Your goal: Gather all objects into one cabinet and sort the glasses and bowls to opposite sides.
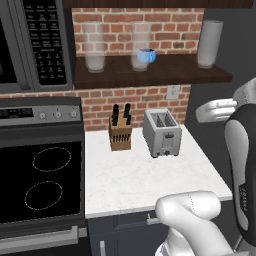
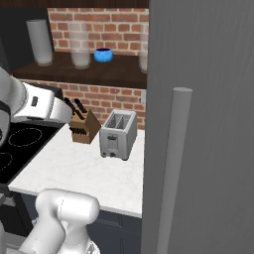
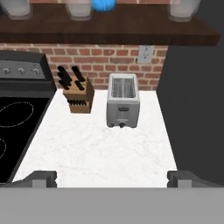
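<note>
A small bright-blue bowl is sitting on the dark-brown wooden open shelf in the upper middle of the left base view, glossy and rounded, just beside a tall clear glass with a faint, nearly see-through wall. Another tall clear glass is standing further left on the same shelf, and a frosted grey tumbler is standing near the shelf's right end. Behind them red brick with pale mortar is running across the wall.

Below, a white marble-veined counter is carrying a boxy brushed-metal toaster with two slots, and to its left a tan wooden knife block with black handles sticking up. A black glass cooktop with thin ring outlines is lying at the lower left, with a control panel above it.

In the right base view a flat, dark door of the fridge is filling the right half of the frame, with a long round grey bar handle running vertically down it.

The arm's smooth white shells and dark joints are rising at the lower right and right edge of the left base view. In the hand view the gripper is hovering over the counter's near edge, its two small dark fingertips standing far apart at the bottom corners, holding nothing, pointing toward the toaster and the brick wall.
</note>
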{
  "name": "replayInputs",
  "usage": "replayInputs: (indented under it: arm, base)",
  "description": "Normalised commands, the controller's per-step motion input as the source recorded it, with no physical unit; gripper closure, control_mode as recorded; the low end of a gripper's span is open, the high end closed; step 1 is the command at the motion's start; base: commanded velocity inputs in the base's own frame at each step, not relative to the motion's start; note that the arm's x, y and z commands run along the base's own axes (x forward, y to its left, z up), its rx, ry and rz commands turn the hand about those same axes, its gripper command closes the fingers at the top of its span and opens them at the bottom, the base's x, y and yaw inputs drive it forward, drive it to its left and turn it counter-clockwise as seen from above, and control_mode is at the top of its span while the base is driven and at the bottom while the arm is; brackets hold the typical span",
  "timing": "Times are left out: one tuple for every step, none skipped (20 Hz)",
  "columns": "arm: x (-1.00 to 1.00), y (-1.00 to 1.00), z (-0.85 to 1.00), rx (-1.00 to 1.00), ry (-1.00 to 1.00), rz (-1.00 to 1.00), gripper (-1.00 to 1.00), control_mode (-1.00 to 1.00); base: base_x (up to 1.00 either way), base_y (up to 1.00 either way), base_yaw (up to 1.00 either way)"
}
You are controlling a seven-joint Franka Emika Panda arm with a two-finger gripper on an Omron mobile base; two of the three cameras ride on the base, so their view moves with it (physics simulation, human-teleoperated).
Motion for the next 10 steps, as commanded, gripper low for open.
replayInputs:
  arm:
    - [0.0, 0.0, 0.38, 0.0, -0.31, 0.0, -1.0, -1.0]
    - [0.0, 0.0, 0.38, 0.0, -0.31, 0.0, -1.0, -1.0]
    - [0.0, -0.01, 0.41, 0.0, -0.31, 0.0, -1.0, -1.0]
    - [0.0, -0.05, 0.39, 0.0, -0.31, 0.0, -1.0, -1.0]
    - [0.0, -0.07, 0.32, 0.0, -0.3, 0.0, -1.0, -1.0]
    - [0.03, -0.06, 0.28, 0.0, -0.28, 0.0, -1.0, -1.0]
    - [0.11, -0.04, 0.24, 0.0, -0.25, 0.0, -1.0, -1.0]
    - [0.19, 0.0, 0.19, 0.0, -0.22, 0.0, -1.0, -1.0]
    - [0.23, 0.0, 0.16, 0.0, -0.2, 0.0, -1.0, -1.0]
    - [0.24, -0.02, 0.14, 0.0, -0.2, 0.0, -1.0, -1.0]
  base:
    - [0.0, 0.0, 0.0]
    - [0.0, 0.0, 0.0]
    - [0.0, 0.0, 0.0]
    - [0.0, 0.0, 0.0]
    - [0.0, 0.0, 0.0]
    - [0.0, 0.0, 0.0]
    - [0.0, 0.0, 0.0]
    - [0.0, 0.0, 0.0]
    - [0.0, 0.0, 0.0]
    - [0.0, 0.0, 0.0]
